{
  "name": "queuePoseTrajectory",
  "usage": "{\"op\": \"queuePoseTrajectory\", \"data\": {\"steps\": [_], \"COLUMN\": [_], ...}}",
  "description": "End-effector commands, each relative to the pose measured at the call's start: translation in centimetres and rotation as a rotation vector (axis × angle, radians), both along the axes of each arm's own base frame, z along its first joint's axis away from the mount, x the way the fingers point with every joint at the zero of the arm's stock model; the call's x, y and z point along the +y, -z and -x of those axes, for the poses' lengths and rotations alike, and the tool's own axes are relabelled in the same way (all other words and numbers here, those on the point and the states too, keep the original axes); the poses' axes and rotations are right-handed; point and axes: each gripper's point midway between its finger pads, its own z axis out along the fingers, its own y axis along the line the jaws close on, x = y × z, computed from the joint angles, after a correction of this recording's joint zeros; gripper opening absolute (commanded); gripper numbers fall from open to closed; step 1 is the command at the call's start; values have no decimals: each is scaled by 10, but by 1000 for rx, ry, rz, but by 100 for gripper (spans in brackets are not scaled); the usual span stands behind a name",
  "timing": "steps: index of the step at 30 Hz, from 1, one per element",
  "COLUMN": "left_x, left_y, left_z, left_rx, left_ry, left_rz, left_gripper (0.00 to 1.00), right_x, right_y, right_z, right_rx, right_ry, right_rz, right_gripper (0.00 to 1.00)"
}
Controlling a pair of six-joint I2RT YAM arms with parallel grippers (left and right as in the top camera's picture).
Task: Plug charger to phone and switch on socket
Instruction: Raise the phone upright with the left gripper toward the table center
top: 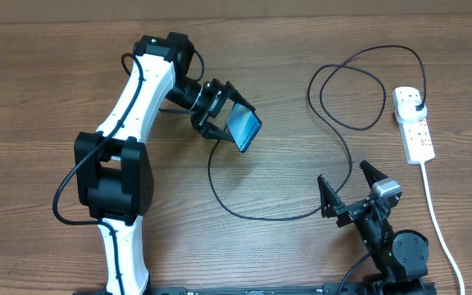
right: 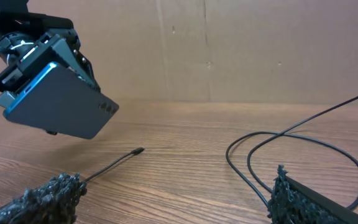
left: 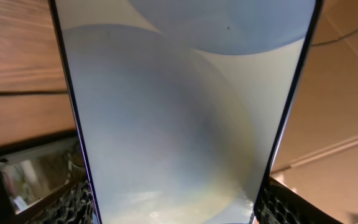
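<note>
Overhead, my left claw [top: 229, 120] is gripping the phone [top: 245, 129] tilted aloft (presenting its port, I judge) while my right claw [top: 342, 173] is hovering open by the charger [top: 252, 218].

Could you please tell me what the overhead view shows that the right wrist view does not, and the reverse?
Only the overhead shows the socket with a black plug in it, and the phone screen. Only the right wrist shows the connector tip lying loose on the table, and the phone's grey back raised off it. Both show the left gripper holding the phone, and the charger loops.
</note>
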Motion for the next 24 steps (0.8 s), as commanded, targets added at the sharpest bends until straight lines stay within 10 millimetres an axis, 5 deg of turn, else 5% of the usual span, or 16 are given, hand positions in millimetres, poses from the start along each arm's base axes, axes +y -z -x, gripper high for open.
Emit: {"op": "queuePoseTrajectory", "data": {"steps": [1, 24], "left_x": [-15, -17], "left_y": [-26, -49], "left_z": [-1, -7], "left_rx": [38, 245], "left_ry": [-24, -136], "left_rz": [107, 200], "left_gripper": [71, 71], "right_x": [-1, -1], "right_y": [2, 2], "right_z": [0, 0], "right_rx": [-2, -2], "right_ry": [3, 3], "right_rz": [-3, -3], "right_gripper": [100, 100]}}
